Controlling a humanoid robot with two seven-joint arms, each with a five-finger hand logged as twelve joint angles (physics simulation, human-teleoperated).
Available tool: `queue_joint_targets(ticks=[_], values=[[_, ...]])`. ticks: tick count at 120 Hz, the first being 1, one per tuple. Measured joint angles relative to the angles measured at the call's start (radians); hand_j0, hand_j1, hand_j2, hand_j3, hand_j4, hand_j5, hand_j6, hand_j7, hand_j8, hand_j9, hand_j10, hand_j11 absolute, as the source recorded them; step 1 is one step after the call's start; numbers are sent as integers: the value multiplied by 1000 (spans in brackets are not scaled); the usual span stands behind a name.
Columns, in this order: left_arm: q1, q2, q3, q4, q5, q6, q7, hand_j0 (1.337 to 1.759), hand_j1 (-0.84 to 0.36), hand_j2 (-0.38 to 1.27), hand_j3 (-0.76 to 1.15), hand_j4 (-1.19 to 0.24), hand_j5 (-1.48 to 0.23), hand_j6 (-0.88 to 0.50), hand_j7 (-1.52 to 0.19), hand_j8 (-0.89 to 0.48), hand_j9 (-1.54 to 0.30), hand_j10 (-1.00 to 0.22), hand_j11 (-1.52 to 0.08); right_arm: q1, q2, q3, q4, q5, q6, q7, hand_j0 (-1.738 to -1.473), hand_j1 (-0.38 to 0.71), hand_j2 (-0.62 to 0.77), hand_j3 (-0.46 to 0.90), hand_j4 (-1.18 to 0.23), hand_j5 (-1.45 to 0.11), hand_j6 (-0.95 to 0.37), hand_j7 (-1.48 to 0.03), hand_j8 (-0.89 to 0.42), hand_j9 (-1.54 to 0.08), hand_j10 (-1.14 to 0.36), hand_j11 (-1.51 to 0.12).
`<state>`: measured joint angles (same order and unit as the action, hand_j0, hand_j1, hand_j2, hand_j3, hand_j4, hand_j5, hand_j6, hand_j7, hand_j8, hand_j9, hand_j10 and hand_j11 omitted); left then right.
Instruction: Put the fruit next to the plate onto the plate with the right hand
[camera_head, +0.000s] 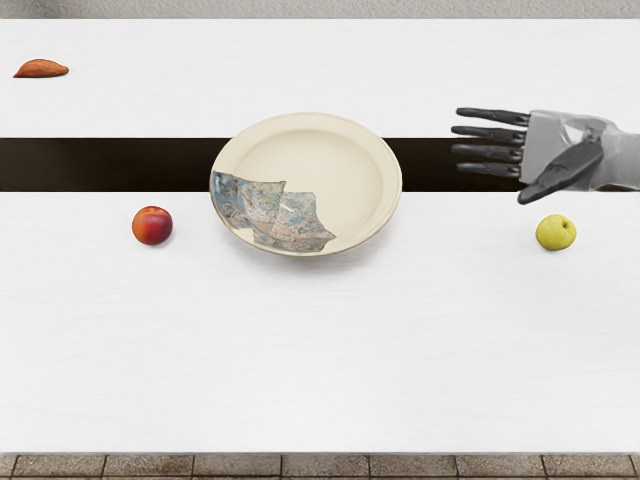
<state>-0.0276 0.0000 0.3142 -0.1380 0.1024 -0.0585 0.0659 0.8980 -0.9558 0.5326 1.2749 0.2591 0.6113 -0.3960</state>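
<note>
A cream plate with a blue-grey patterned patch on its lower left stands in the middle of the white table. A red-orange peach lies a little to the plate's left. A yellow-green apple lies on the table far to the plate's right. My right hand comes in from the right edge and hovers above and slightly left of the apple, fingers stretched out toward the plate, thumb pointing down. It holds nothing and does not touch the apple.
An orange sweet potato lies at the far left back of the table. A dark gap runs across the table behind the plate. The near table edge meets a tiled floor.
</note>
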Motion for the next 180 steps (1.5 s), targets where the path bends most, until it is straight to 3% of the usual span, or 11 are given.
queue_joint_targets(ticks=[22,40,65,94,132,180], values=[[0,0,0,0,0,0,0,1658,55,49,0,-245,-318,-245,-318,-245,-318,-245,-318,40,-7,11,0,-23,0,-12,-1658,-312,-5,0,-28,-40,-27,-40,-28,-40,-29,-40],[0,0,0,0,0,0,0,1658,55,49,0,-245,-318,-245,-318,-245,-318,-245,-318,91,-32,83,-16,-311,0,5,-1658,-310,-6,0,-31,-43,-30,-43,-31,-43,-32,-43],[0,0,0,0,0,0,0,1658,55,49,0,-245,-318,-245,-318,-245,-318,-245,-318,100,-171,123,173,-710,0,62,-1658,-308,-6,0,-36,-46,-37,-46,-36,-46,-36,-46],[0,0,0,0,0,0,0,1658,55,49,0,-245,-318,-245,-318,-245,-318,-245,-318,80,-197,11,298,-1013,-57,87,-1658,-304,-7,0,-45,-52,-46,-51,-45,-51,-44,-51],[0,0,0,0,0,0,0,1658,55,49,0,-245,-318,-245,-318,-245,-318,-245,-318,69,-186,-197,315,-1130,-392,100,-1658,-295,-7,0,-58,-64,-61,-63,-59,-63,-56,-63],[0,0,0,0,0,0,0,1658,55,49,0,-245,-318,-245,-318,-245,-318,-245,-318,-33,-106,-235,251,-1180,-698,101,-1658,-85,-40,0,-234,-293,-237,-291,-235,-292,-233,-292]])
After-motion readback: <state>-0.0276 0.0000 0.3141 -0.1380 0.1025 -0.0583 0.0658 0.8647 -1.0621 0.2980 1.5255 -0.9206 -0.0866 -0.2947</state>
